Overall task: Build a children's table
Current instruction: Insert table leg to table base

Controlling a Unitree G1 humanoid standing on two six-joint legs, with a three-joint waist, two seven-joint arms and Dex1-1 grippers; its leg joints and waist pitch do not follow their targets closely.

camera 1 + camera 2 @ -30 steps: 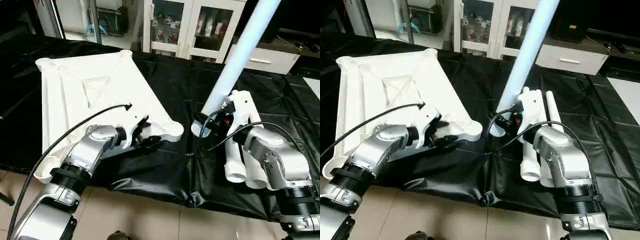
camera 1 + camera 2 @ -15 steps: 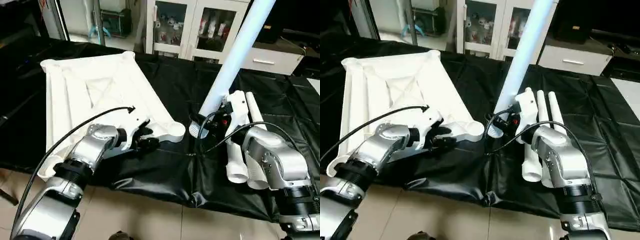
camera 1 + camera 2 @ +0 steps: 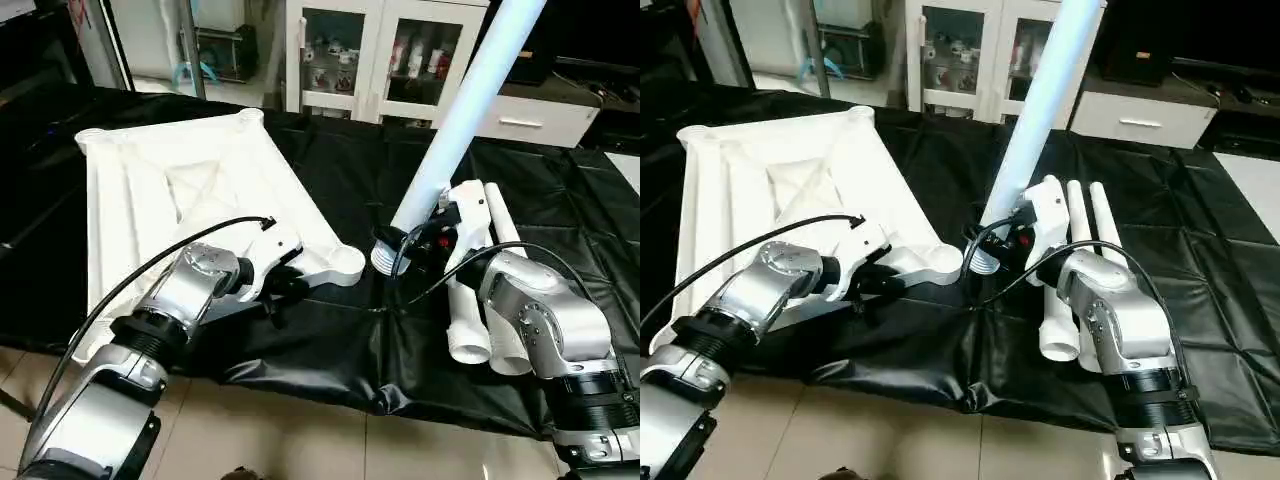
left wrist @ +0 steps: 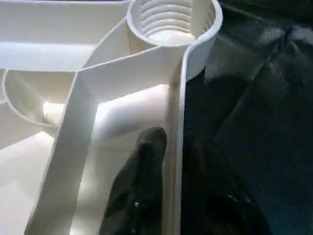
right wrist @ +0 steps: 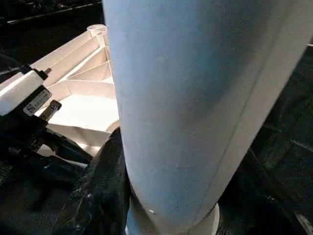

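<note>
The white tabletop (image 3: 180, 180) lies underside up on the black cloth, its near corner socket (image 3: 348, 264) facing the right arm. My left gripper (image 3: 288, 284) is shut on the tabletop's rim just behind that socket (image 4: 171, 19), one finger (image 4: 146, 176) inside the wall and one outside. Shut on a long white leg (image 3: 470, 100), my right gripper (image 3: 420, 245) holds it tilted up and away. The leg's threaded end (image 3: 385, 262) hangs close beside the corner socket, apart from it. Three more legs (image 3: 1080, 215) lie side by side under my right forearm.
The black cloth (image 3: 330, 340) hangs over the worktable's near edge, with tiled floor below. A white cabinet with glass doors (image 3: 385, 60) stands behind the table. Black cables run along both forearms.
My left gripper's fingers have closed in on the tabletop's rim. The right gripper keeps its hold on the leg, whose threaded end stays close by the corner socket.
</note>
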